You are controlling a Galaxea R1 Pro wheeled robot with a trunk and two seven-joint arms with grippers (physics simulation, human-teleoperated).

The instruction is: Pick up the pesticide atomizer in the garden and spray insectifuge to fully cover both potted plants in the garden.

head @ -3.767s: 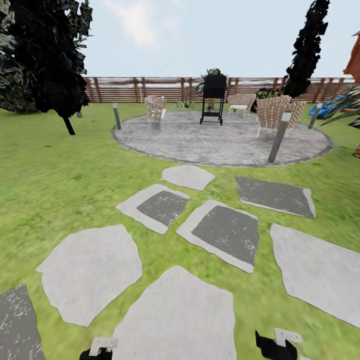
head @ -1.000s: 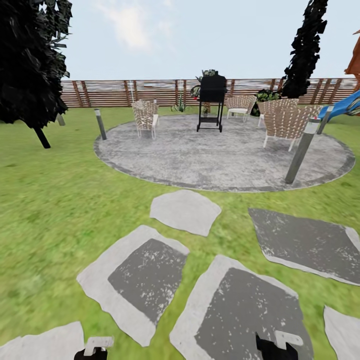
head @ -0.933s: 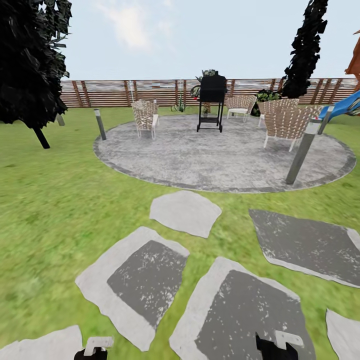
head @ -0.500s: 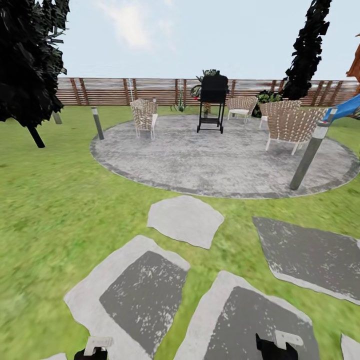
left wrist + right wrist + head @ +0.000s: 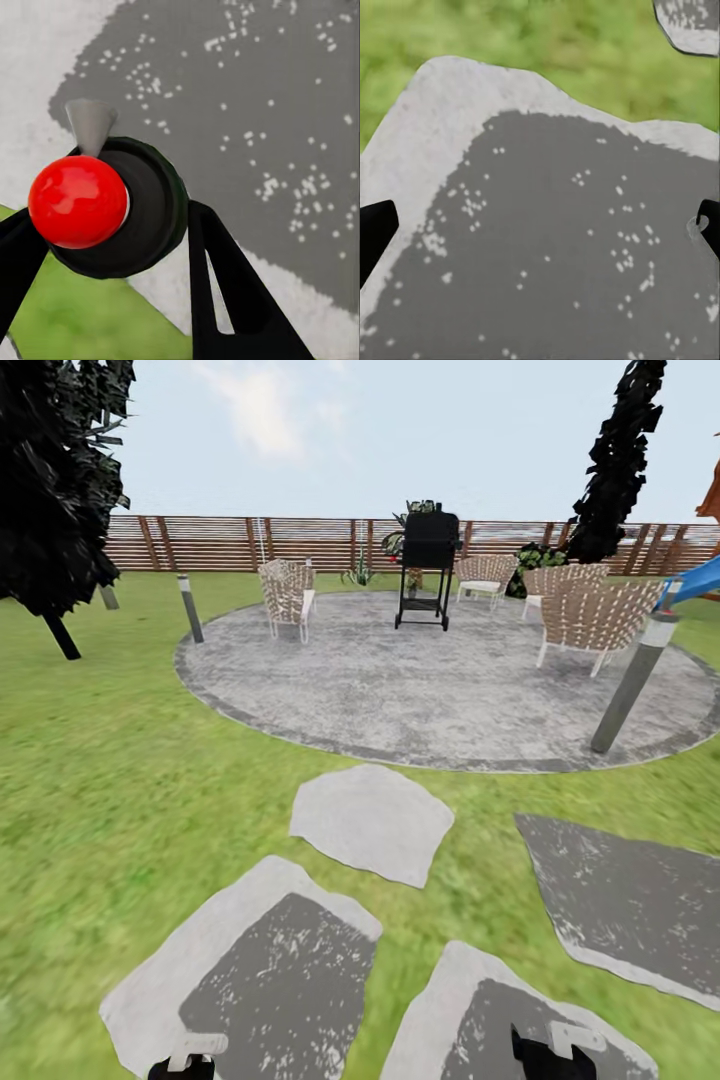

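Note:
In the left wrist view my left gripper [image 5: 112, 232] is shut on the pesticide atomizer [image 5: 154, 206], a dark round bottle seen from above. It has a red ball top [image 5: 77, 201] and a small grey nozzle [image 5: 91, 126]. My right gripper [image 5: 540, 225] is open and empty over a grey stepping slab [image 5: 562, 247]. Both wrists show at the lower edge of the head view, left [image 5: 195, 1058] and right [image 5: 550, 1052]. A small spiky green plant [image 5: 360, 572] stands far off by the fence; I cannot tell whether it is potted.
The round grey patio [image 5: 440, 680] lies ahead with wicker chairs [image 5: 285, 592], a black grill [image 5: 428, 565] and short lamp posts [image 5: 632, 680]. A brown slatted fence [image 5: 220, 543] closes the back. Dark trees [image 5: 55, 480] stand left and right. Lawn and stepping slabs [image 5: 372, 822] are underfoot.
The whole head view has advanced toward the patio: slabs slid down the picture and the patio looks nearer. Both grippers keep their places at the bottom edge.

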